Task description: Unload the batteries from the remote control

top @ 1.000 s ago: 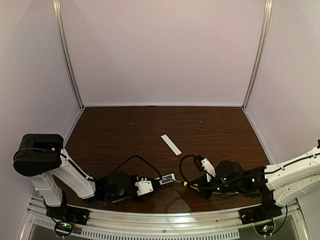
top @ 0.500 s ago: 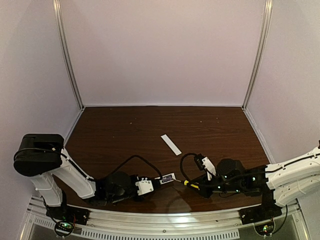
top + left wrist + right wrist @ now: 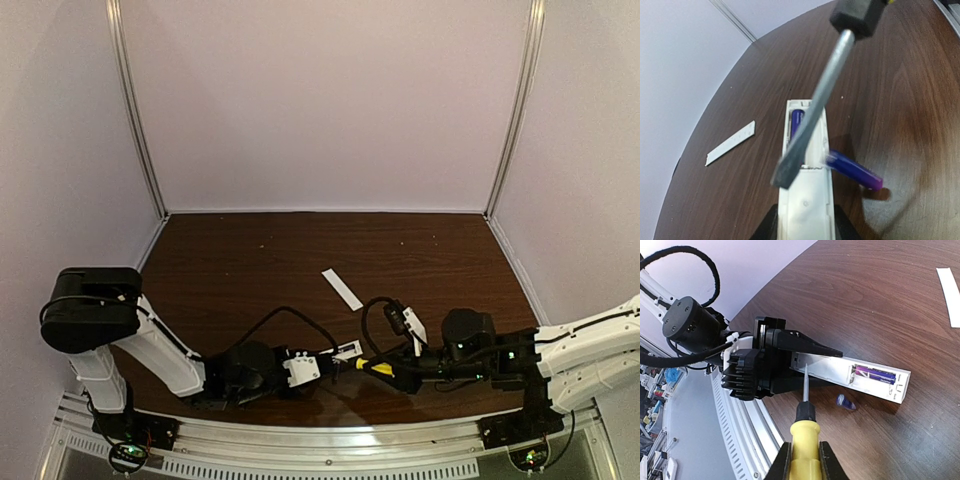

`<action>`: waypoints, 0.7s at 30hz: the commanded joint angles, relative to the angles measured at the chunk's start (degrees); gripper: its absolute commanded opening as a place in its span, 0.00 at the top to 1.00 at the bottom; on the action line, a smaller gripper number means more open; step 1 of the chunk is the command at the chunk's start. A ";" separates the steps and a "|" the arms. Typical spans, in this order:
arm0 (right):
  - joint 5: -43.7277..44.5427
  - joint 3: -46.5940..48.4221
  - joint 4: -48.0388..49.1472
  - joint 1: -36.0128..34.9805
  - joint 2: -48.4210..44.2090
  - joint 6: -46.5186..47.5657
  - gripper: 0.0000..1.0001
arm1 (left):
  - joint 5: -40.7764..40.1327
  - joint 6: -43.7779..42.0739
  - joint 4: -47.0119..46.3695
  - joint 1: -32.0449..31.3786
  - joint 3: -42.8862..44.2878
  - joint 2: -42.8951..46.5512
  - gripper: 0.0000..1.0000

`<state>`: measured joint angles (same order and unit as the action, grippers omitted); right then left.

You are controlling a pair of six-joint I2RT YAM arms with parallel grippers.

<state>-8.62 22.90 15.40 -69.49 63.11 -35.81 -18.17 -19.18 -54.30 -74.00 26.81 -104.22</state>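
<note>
– Where are the batteries?
– One battery (image 3: pixel 855 171) lies loose on the table (image 3: pixel 900 75), just beside the remote (image 3: pixel 812 205). The second battery (image 3: pixel 796 121) sits at the recess's far end.
– Who's got what?
– Left gripper (image 3: pixel 807 232) clamps the remote; right gripper (image 3: pixel 805 462) pinches the screwdriver (image 3: pixel 803 432). Its tip hangs near the left gripper, so that battery lies farther out along the remote's length.

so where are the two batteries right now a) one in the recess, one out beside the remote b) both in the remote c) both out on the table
A: the seated battery lies in the recess of the remote control, and the loose battery sits outside, right beside it.
</note>
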 commanded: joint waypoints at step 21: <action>0.11 1.36 0.47 0.62 0.17 0.30 1.00 | 0.28 1.02 -4.36 0.34 1.38 0.12 1.00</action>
<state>-10.02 23.00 16.16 -69.08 63.33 -35.81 -18.20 -19.16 -55.64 -73.97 27.46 -104.22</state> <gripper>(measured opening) 0.170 0.297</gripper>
